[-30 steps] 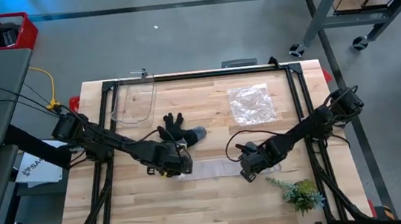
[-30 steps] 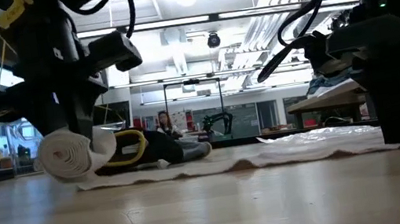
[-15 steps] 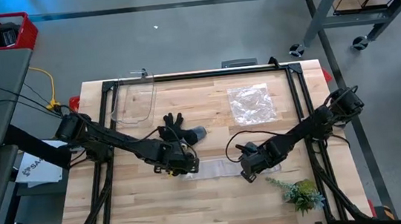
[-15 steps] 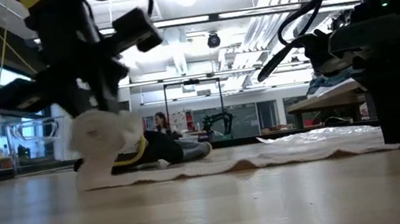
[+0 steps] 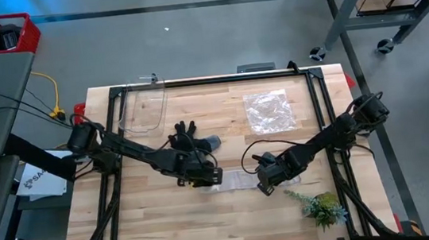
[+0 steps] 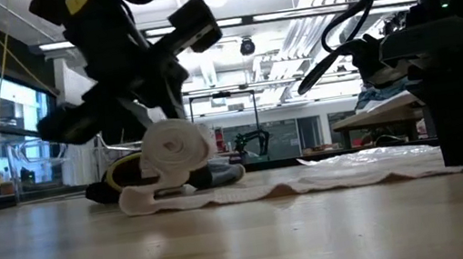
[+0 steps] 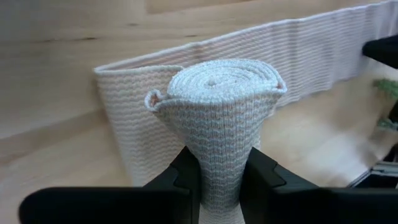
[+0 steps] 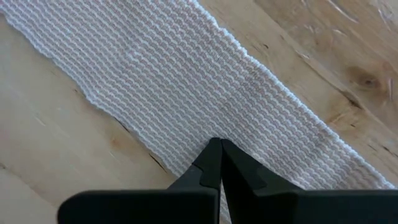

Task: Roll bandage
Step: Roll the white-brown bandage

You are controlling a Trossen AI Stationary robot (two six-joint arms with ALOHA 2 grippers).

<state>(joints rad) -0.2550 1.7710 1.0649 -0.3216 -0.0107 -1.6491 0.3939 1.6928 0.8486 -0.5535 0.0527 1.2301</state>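
1 bandage | 2 grippers | left gripper clamps rolled end | right gripper pinched closed, pinning flat tail | 1 glove

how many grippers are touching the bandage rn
2. The left gripper pinches the rolled end of the bandage near table centre; the right gripper, fingers shut, presses the flat end down.

The left gripper clamped the rolled part of the bandage, with the black work glove just behind it. Between it and the right gripper, whose closed fingers pressed the strip down, only flat cloth lay. Beyond the right gripper sat a plant sprig; bare wood stretched along the table's near side.
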